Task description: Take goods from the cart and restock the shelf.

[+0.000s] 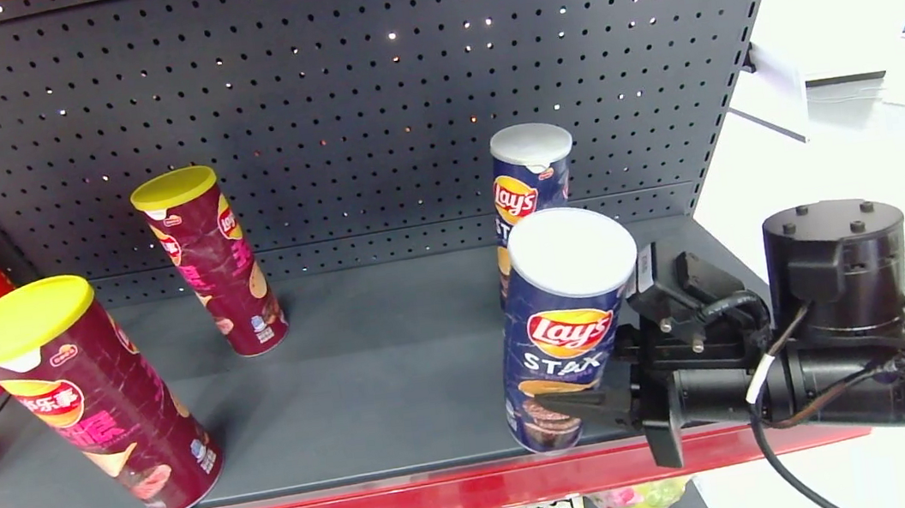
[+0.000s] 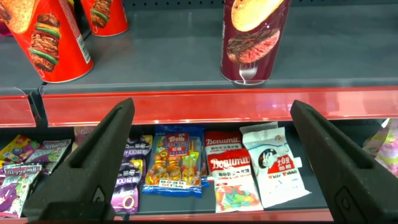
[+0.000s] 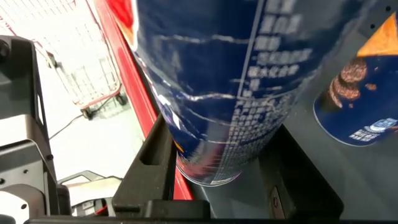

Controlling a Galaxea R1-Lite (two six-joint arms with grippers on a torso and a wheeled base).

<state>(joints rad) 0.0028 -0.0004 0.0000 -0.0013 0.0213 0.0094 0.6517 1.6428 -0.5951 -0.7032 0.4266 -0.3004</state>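
My right pincer (image 1: 583,406) is clamped on the lower part of a blue can (image 1: 565,326), one finger on each side of it in the wrist view (image 3: 217,168). The can is upright at the shelf's (image 1: 380,366) front edge, near its right end; I cannot tell whether its base touches the deck. A second blue can (image 1: 530,184) stands just behind it, toward the back panel. Two maroon cans sit further left, one at the front edge (image 1: 90,393), one near the back (image 1: 211,258). The cart (image 3: 93,81) is on the floor beyond the red lip. My left pincer (image 2: 211,162) gapes wide, holding nothing, facing snack bags (image 2: 180,162) on the lower shelf.
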